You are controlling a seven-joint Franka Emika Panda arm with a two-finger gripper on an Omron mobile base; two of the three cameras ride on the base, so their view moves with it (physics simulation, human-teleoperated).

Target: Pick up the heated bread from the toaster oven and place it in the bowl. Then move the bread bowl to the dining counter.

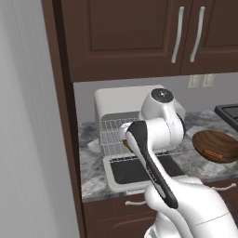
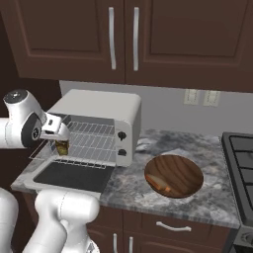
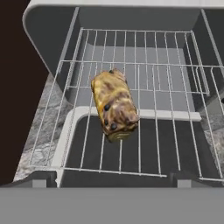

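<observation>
With its fingers spread wide and gripping nothing, the gripper [image 2: 60, 141] is hovering over the bread [image 3: 114, 105] lying on the toaster oven [image 2: 101, 109]'s pulled-out wire rack [image 3: 144, 131], where an off-centre closing risks nudging it sideways

— What did you have under everything, operator?

— You had a grey marbled counter [image 2: 207, 197] over dark brown cabinets, running from the left wall to the cooktop [image 2: 242, 163] on its right.

— And what sat directly on that stone?

— You saw the toaster oven [image 2: 106, 106] at the left end, its dark-glass door [image 2: 69, 175] dropped flat toward the front edge. The wire rack [image 3: 144, 127] was drawn out over that door, and the bread [image 3: 114, 106] lay on the rack, not on the stone.

— Anything else on the counter?

— The bowl [image 2: 174, 175] stood just right of the toaster oven, apart from it, near the front edge.
</observation>
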